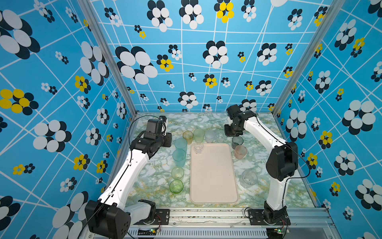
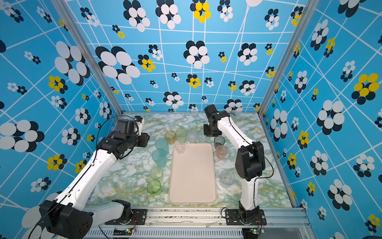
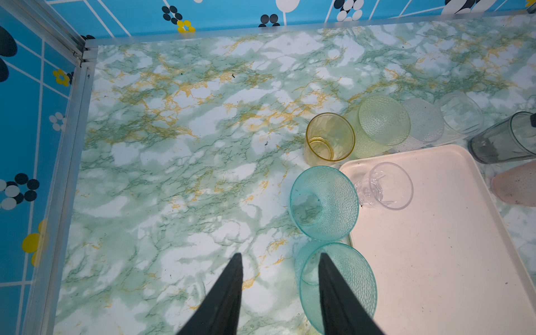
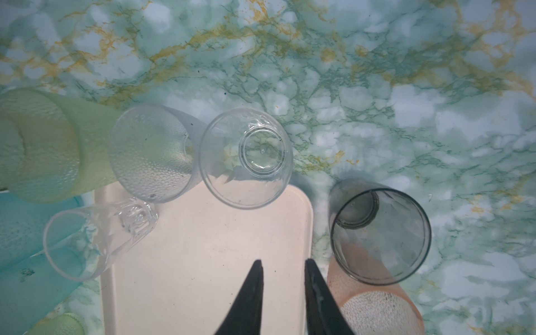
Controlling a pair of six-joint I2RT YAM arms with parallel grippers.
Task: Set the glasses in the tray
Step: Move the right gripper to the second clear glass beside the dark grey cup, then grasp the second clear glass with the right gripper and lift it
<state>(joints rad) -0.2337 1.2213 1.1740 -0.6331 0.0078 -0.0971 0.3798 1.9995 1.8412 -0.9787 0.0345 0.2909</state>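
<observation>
The cream-pink tray (image 1: 214,178) lies mid-table with one clear glass (image 1: 198,147) in its far left corner. The other glasses stand on the table around it: two teal (image 1: 180,144), a pale yellow-green one and a green one (image 1: 176,186) on the left; amber (image 1: 187,136), pale green and clear ones along the far edge; smoky grey (image 1: 237,141), pink (image 1: 240,151) and a wide clear one (image 1: 249,178) on the right. My left gripper (image 3: 280,255) is open over bare table, one finger overlapping a teal glass (image 3: 359,278). My right gripper (image 4: 283,261) hangs slightly open and empty above the tray's far right corner (image 4: 203,261), beside the grey glass (image 4: 380,235).
Patterned walls close in the marble-print table (image 1: 206,122) on three sides. An aluminium rail (image 1: 206,215) with both arm bases runs along the front. The right arm's elbow (image 1: 282,159) stands above the table's right side, near the wide clear glass.
</observation>
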